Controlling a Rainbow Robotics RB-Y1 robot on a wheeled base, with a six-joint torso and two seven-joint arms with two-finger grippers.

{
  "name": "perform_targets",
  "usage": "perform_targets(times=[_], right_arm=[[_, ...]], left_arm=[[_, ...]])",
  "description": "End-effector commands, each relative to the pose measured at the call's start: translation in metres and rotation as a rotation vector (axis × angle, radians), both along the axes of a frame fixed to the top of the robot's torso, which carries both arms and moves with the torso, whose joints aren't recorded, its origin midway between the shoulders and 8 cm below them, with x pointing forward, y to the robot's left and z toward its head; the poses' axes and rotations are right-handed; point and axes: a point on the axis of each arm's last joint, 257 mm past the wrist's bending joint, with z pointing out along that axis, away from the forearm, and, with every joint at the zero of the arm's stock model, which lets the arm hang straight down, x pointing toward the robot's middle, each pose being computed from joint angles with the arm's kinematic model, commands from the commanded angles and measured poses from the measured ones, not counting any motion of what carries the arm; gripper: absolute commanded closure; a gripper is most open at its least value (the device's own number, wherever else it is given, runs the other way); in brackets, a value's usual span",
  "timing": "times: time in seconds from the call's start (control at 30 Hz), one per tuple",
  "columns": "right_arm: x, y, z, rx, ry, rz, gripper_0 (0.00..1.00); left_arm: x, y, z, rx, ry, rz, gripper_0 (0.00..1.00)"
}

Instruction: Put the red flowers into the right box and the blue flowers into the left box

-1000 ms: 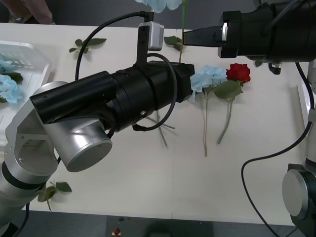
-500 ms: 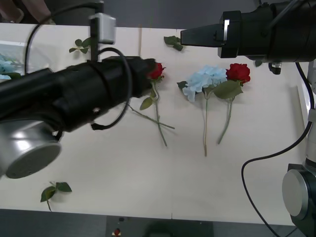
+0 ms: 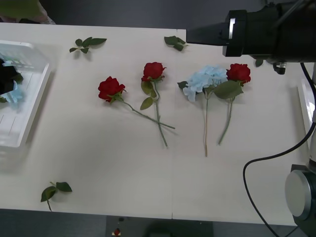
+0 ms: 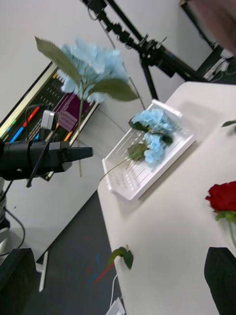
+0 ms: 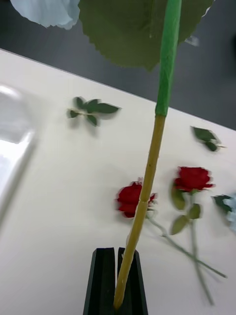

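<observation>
My left gripper [image 5: 116, 258] is shut on the lower stem of a blue flower [image 4: 91, 61], which it holds upright in the air near the left box [image 4: 129, 186]. That white tray [image 3: 27, 106] holds more blue flowers [image 4: 150, 133]. Three red flowers lie on the table: one at centre left [image 3: 110, 89], one beside it [image 3: 153, 70], one at the right [image 3: 239, 72]. Another blue flower [image 3: 205, 79] lies next to the rightmost rose. My right gripper [image 3: 190, 35] hovers open above the table's far side, with nothing in it.
Loose green sprigs lie at the far left [image 3: 86, 43], far middle [image 3: 174, 42] and near left corner [image 3: 54, 190]. A white rim [image 3: 303, 103] shows at the table's right edge. A tripod and a screen stand in the room beyond.
My left arm has swung left from over the table's middle to the left box, carrying the blue flower and uncovering two roses. The right arm has hardly moved.
</observation>
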Motion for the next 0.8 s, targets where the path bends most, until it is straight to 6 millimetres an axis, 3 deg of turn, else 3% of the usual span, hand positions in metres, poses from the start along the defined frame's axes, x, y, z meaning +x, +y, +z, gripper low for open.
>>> perform_targets(times=[0.03, 0.23, 0.33, 0.63, 0.8], right_arm=[[0.004, -0.021, 0.013, -0.045, -0.060, -0.070, 0.00], [0.017, -0.051, -0.015, -0.141, -0.016, -0.156, 0.00], [0.024, -0.068, -0.033, -0.186, 0.051, -0.213, 0.00], [0.044, -0.123, -0.089, -0.330, 0.280, -0.441, 0.00], [0.048, -0.161, -0.122, -0.453, 0.395, -0.575, 0.00]], left_arm=[[-0.015, 0.069, -0.020, 0.070, 0.086, 0.138, 1.00], [-0.039, 0.170, -0.058, 0.173, 0.208, 0.284, 1.00], [-0.054, 0.208, -0.080, 0.237, 0.279, 0.327, 1.00], [-0.086, 0.283, -0.142, 0.345, 0.432, 0.390, 1.00], [-0.089, 0.304, -0.164, 0.377, 0.462, 0.407, 1.00]])
